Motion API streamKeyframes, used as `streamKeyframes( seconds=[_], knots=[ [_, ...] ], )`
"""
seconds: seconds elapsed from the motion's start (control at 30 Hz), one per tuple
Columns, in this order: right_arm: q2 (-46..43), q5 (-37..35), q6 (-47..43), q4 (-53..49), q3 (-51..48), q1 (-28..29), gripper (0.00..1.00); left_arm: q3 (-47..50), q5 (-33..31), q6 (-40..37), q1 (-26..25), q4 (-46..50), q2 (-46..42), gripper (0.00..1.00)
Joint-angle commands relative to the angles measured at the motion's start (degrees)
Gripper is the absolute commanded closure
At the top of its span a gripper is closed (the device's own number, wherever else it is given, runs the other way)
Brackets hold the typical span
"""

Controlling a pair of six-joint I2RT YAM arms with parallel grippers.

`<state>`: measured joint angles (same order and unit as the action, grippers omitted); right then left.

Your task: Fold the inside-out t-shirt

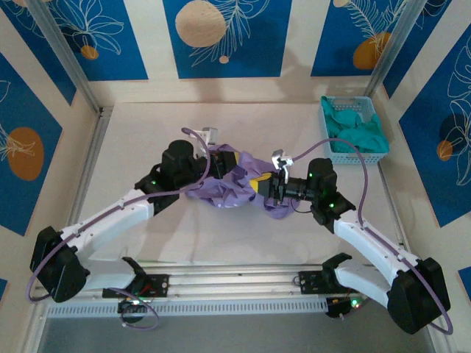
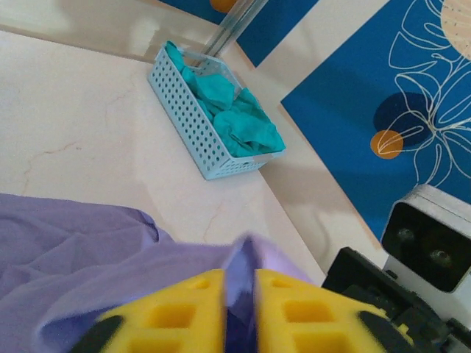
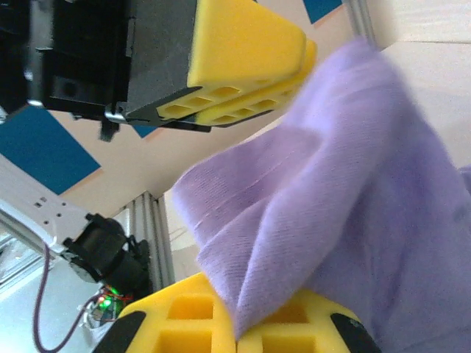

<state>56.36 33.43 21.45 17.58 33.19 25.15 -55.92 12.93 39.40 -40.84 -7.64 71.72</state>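
Left jaws: the left gripper (image 2: 239,287) appears pinched on a raised fold of the inside-out t-shirt (image 2: 88,250), though the close view is blurred.
Right jaws: the right gripper (image 3: 237,305) is clamped on another lavender fold.
T-shirt: bunched at the middle of the table (image 1: 147,132), between both arms.
Far right: a blue basket (image 1: 357,158) holding a teal garment (image 1: 353,125) is seen well apart.

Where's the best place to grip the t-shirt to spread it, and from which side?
Probably the raised edge of the t-shirt held up beside the right gripper, approached high from the left arm's side; the rest is bunched in thick folds.
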Motion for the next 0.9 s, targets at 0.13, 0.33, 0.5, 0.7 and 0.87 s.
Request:
streamKeyframes(
  seconds=[0.13, 0.33, 0.5, 0.7, 0.87],
  knots=[
    [-0.48, 6.16, 0.82, 1.05, 1.25, -2.52, 0.98, 6.18, 13.31, -7.55, 3.23, -3.71, -4.98, 0.58],
    [-0.61, 7.16, 0.78, 0.96, 1.52, -3.65, 0.98, 7.43, 24.55, -12.83, 3.08, -7.2, -2.63, 0.48],
    [-1.06, 7.68, 0.96, 0.4, 1.52, -3.82, 0.98, 6.03, 25.28, -19.55, 3.02, -5.64, -0.05, 0.42],
    [-1.96, 7.51, 0.61, -0.52, 1.49, -4.01, 0.98, 3.63, 28.13, -24.15, 3.04, -1.83, 4.02, 0.41],
    [-2.31, 7.28, 0.43, -0.71, 1.43, -4.07, 0.98, 3.78, 29.58, -23.78, 3.03, -3.3, 5.49, 0.44]
  ],
)
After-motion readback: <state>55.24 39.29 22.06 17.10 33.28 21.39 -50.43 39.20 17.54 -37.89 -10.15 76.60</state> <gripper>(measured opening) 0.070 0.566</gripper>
